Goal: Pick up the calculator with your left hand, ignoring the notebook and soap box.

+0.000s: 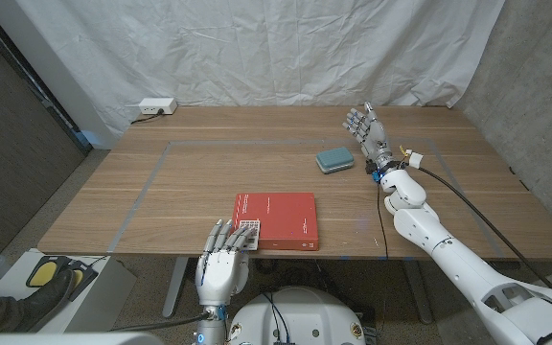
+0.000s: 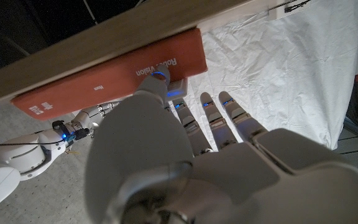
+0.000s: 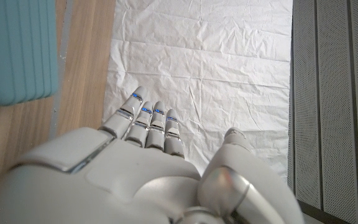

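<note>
Left hand (image 1: 225,251) partly hides the calculator (image 1: 246,230).

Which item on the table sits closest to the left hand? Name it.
The calculator, at the red notebook's near-left corner, right at the left hand's fingertips. The teal soap box lies far across the table.

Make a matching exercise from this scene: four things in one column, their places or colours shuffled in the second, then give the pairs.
Things
1. notebook
2. soap box
3. left hand
4. power strip

Descriptions
A. white, at the table's far left corner
B. teal, beside the raised right hand
C. red, near the table's front edge
D. at the front edge, fingertips by the calculator

Pairs: 1-C, 2-B, 3-D, 4-A
</note>
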Motion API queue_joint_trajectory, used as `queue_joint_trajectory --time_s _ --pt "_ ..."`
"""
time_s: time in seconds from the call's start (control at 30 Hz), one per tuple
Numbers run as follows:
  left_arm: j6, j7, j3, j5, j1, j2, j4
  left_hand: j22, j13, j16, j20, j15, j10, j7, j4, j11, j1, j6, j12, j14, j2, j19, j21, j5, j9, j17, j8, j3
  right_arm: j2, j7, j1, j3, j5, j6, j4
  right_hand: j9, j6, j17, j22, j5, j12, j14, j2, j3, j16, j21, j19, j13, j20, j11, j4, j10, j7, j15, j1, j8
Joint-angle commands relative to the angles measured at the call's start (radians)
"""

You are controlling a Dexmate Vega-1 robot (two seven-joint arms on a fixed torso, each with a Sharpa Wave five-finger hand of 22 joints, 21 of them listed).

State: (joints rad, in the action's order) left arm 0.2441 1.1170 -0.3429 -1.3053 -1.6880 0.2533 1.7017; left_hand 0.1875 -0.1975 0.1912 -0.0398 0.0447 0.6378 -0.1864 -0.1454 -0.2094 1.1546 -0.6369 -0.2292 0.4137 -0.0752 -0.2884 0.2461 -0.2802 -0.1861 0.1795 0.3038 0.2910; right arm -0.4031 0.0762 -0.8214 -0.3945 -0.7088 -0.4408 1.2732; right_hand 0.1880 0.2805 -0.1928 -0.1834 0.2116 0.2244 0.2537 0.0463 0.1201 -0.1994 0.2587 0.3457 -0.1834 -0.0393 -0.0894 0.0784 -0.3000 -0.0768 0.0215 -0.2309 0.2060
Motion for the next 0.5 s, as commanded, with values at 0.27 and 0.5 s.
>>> queue_joint_trajectory --time_s 0.27,0.5 --pt "-0.071 0.0 0.055 -0.057 -0.024 -0.065 -0.005 0.006 -0.004 0.011 -0.125 0.175 0.044 0.002 0.0 0.002 0.028 -0.052 -0.004 0.056 -0.018 -0.03 0.018 0.041 0.0 0.004 0.016 0.022 -0.024 -0.012 -0.03 0.009 -0.002 0.009 0.045 0.005 0.002 -0.004 -0.006 0.001 -0.001 0.014 0.005 -0.001 -0.002 -0.003 0.014 -0.006 -0.007 -0.002 -0.001 -0.011 0.007 0.001 -0.005 -0.006" --pt "-0.136 0.0 0.108 -0.084 -0.045 -0.113 0.003 0.008 -0.004 0.015 -0.13 0.178 0.096 0.01 -0.001 0.002 0.049 -0.099 -0.006 0.118 -0.029 -0.072 0.037 0.083 0.001 0.005 0.021 0.04 -0.029 -0.019 -0.046 0.013 -0.004 0.007 0.06 0.005 0.002 -0.004 -0.006 0.001 -0.001 0.014 0.006 -0.002 -0.002 -0.004 0.015 -0.006 -0.007 -0.002 -0.001 -0.011 0.007 0.001 -0.004 -0.005"
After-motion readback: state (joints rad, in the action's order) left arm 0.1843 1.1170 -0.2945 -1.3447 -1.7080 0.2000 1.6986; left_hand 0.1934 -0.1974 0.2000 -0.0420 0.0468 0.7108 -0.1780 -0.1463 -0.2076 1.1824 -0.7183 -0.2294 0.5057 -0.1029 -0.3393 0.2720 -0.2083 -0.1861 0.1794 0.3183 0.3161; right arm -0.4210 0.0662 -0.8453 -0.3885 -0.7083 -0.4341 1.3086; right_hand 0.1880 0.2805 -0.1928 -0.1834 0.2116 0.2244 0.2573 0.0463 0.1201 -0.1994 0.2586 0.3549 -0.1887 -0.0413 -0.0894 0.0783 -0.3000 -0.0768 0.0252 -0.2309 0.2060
